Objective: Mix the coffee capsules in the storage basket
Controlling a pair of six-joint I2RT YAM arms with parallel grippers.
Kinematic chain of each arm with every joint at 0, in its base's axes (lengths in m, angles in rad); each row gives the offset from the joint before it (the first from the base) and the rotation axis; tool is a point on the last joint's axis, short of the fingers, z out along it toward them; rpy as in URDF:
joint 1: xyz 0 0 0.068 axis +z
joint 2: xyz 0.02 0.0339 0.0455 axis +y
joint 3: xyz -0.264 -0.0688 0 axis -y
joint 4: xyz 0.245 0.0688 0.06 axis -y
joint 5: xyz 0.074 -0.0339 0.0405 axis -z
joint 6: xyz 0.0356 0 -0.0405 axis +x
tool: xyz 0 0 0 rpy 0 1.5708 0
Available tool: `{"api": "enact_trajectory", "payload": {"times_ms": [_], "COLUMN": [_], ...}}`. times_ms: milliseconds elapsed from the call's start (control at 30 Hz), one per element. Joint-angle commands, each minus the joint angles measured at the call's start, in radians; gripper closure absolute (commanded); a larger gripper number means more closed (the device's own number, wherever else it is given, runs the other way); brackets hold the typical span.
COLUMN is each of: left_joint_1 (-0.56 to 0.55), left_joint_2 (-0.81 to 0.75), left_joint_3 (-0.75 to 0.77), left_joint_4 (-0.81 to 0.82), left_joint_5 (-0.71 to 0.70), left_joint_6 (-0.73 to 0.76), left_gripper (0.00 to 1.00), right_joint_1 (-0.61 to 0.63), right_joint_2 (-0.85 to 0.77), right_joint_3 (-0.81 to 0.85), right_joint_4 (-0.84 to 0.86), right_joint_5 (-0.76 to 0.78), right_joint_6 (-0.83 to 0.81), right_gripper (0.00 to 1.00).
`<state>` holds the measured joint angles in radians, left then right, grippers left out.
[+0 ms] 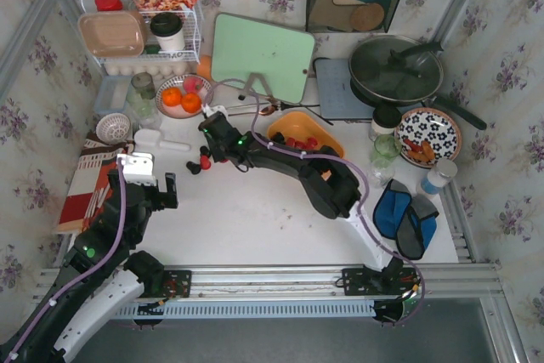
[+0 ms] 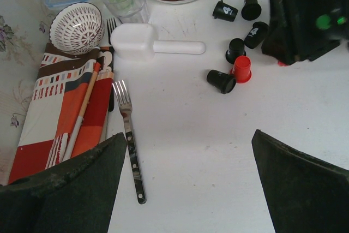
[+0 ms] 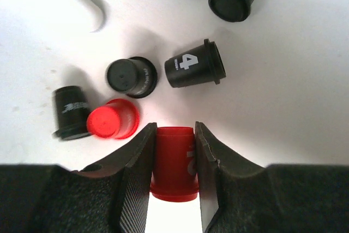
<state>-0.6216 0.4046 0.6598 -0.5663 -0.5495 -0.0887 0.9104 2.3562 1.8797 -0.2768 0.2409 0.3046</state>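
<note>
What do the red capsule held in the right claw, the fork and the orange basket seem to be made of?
Red capsule in the right claw: likely plastic, smooth and slightly glossy, with a uniform colour.
Fork: metal, probably stainless steel, with mirror-like reflections.
Orange basket: apparently plastic, one solid colour; its finish is too small to judge.

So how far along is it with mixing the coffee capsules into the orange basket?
Early on. Done: a few red capsules lie in the storage basket. In hand: the right gripper is shut on one red capsule. Left: five black capsules and one red one lie loose on the table, and only one black one shows in the basket. The left gripper hangs open, holding nothing.
</note>
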Motion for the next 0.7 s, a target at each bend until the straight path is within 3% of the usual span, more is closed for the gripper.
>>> {"api": "enact_trajectory", "payload": {"times_ms": [0,133,400,667], "left_joint_1": [0.002,0.003,0.005,0.009], "left_joint_2": [0.000,-0.001,0.001,0.003], "left_joint_3": [-0.002,-0.002,-0.003,-0.002], "left_joint_4": [0.036,0.036,0.036,0.037], "left_joint_5": [-0.005,-0.006,-0.001,-0.001], "left_joint_6": [-0.006,-0.006,-0.006,-0.007], "left_gripper": [0.01,0.01,0.01,0.01], "right_joint_1": [0.002,0.001,-0.052,-0.172], "right_joint_2": [-0.140,-0.299,-0.567,-0.708], "right_joint_3": [-0.112,-0.262,-0.665,-0.922], "right_joint_4": [0.141,0.215,0.413,0.433], "right_joint_5": [0.009,0.107,0.490,0.516], "right_joint_6": [0.014,0.002,-0.081,0.017], "right_gripper": [0.74,0.74,0.74,0.72]}}
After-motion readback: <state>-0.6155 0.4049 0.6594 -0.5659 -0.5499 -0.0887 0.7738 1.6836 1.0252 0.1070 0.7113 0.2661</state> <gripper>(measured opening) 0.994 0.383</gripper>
